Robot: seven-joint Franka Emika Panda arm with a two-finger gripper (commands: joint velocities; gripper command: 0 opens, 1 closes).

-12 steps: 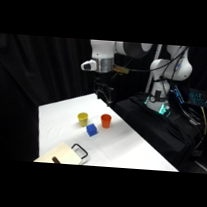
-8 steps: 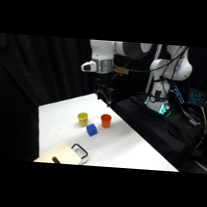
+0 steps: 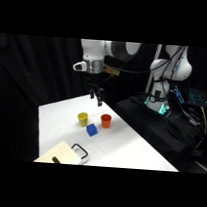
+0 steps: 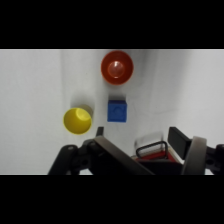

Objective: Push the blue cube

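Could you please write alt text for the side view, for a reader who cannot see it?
A white arm's gripper hangs above a white table, over a blue cube that sits between and in front of a yellow cup and an orange-red cup. A tan board with a black handle lies at the near edge.

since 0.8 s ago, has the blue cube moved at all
No. In the side view the blue cube sits in the same spot below and between the yellow cup and the orange-red cup, as before. The claw hangs above them.
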